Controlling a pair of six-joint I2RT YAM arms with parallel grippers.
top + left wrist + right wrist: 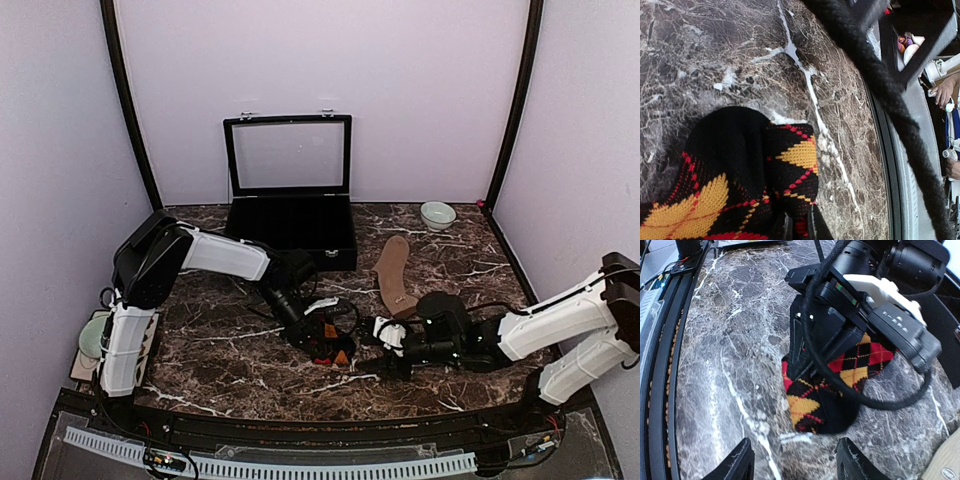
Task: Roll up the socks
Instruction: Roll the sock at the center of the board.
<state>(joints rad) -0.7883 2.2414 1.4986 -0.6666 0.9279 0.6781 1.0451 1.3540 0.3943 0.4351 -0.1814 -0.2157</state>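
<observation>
Between the fingers of my left gripper (799, 222) the argyle sock (812, 407) sits pinched, doubled over on the marble table (725, 365). Just ahead of my right gripper (794, 456) lies that same sock. Its fingers stand apart, nothing between them. Off to its side, the tan sock (393, 272) lies flat, untouched.
</observation>
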